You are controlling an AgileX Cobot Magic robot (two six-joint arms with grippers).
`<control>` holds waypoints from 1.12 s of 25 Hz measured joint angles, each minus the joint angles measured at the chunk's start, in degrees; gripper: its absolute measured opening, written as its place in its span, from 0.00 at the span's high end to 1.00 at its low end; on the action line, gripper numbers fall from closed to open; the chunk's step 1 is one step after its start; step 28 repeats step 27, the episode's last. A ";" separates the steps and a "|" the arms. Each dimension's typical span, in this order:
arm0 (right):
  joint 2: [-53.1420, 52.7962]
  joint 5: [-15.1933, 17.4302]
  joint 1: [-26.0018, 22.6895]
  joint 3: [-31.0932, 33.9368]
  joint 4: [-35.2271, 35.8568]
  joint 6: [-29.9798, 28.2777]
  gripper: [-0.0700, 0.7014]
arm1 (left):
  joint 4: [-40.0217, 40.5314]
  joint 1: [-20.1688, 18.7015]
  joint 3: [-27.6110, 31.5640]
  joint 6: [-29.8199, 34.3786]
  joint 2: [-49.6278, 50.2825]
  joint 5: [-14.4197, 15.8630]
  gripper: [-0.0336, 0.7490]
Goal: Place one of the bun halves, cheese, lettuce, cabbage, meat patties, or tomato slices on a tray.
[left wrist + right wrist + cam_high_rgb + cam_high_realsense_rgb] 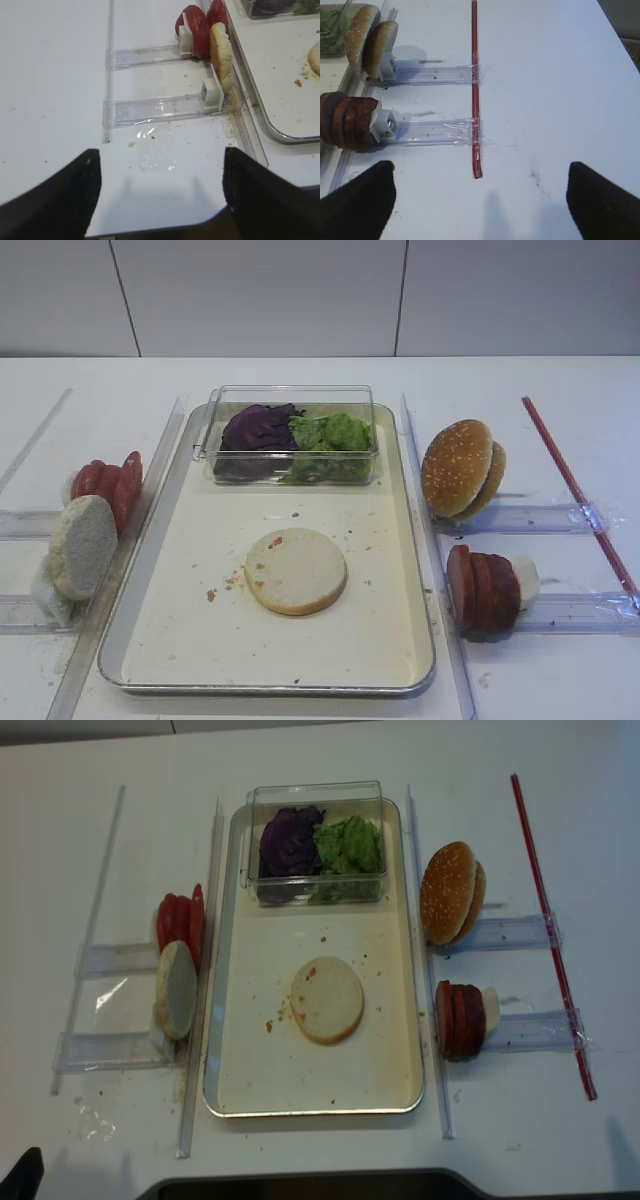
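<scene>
Item: one bun half (pixel 296 571) lying flat mid-tray (pixel 400 640), a second (pixel 82 546) upright in the left rack beside the tomato slices (pixel 105 483); left gripper (pixel 160 192) and right gripper (pixel 480 197) both spread, empty; next pick best approached squarely, pinching one slice only.

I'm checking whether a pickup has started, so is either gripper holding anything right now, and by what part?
Nothing is held. The left gripper and right gripper both stand open over bare table, with nothing between their fingers. One bun half already lies flat on the tray.
</scene>
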 joint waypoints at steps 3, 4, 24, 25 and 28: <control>0.00 0.00 0.00 0.00 0.00 0.00 0.01 | 0.00 0.00 0.00 -0.09 0.00 0.00 0.35; 0.00 0.00 0.00 0.00 0.00 0.00 0.01 | 0.08 0.00 0.00 -0.09 0.00 0.00 0.35; 0.00 0.00 0.00 0.00 0.00 -0.03 0.01 | 0.08 0.00 0.00 -0.87 0.00 0.00 0.37; 0.00 0.00 0.00 0.00 0.00 -0.03 0.01 | 0.08 0.00 0.00 -0.87 0.00 0.00 0.37; 0.00 0.00 0.00 0.00 0.00 -0.03 0.01 | 0.08 0.00 0.00 -0.87 0.00 0.00 0.37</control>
